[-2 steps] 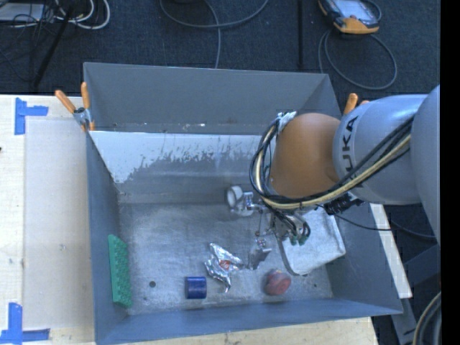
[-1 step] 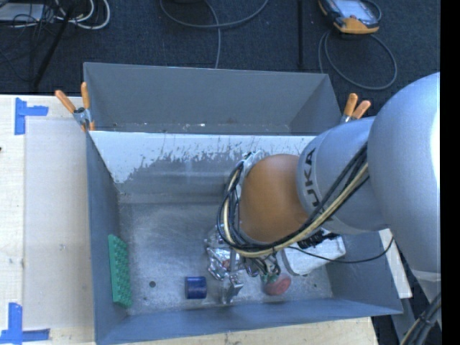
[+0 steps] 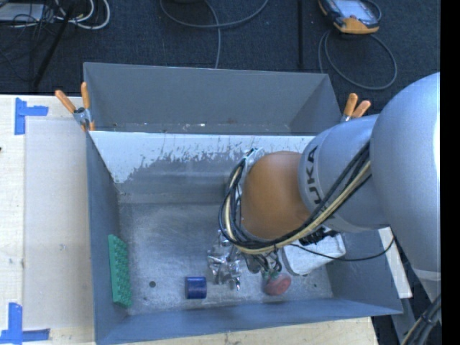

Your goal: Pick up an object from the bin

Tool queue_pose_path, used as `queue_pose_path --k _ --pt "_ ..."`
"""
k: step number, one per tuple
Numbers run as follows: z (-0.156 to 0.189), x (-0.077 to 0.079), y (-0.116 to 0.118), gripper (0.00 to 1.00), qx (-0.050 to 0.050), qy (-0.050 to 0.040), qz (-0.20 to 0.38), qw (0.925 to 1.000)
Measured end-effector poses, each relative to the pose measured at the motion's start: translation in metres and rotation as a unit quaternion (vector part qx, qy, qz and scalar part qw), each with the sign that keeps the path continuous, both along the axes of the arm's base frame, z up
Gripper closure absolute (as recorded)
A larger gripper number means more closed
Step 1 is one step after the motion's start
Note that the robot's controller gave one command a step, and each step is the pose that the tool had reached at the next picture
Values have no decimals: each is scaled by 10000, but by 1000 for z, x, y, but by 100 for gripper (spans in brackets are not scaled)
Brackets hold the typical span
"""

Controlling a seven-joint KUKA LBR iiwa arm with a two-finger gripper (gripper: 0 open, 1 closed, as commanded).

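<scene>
**Claw point(image 3: 226, 268) low by the front wall of the bin point(image 3: 144, 192)**

Claw near the bin floor; whether clenched or released cannot be told. Small blue block point(image 3: 195, 287) just left of it, reddish round thing point(image 3: 277, 284) just right. White thing point(image 3: 316, 256) partly under the arm point(image 3: 374, 171); green studded plate point(image 3: 118, 269) well apart at the left wall

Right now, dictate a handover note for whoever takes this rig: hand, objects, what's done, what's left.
The hand is down near the bin floor, by the view's lower wall. A small blue block lies just view-left of it, a red rounded thing view-right, a white object partly under the arm, and a green studded plate against the view-left wall.
Done: nothing lifted yet.
Left: grasp one thing, lift it out.
</scene>
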State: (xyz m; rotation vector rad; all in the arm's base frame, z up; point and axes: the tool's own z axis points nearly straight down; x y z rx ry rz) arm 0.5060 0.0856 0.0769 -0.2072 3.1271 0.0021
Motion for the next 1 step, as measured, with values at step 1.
queue_pose_path --k 1 --pt "259 -15 -2 100 -4 -11 474 9989"
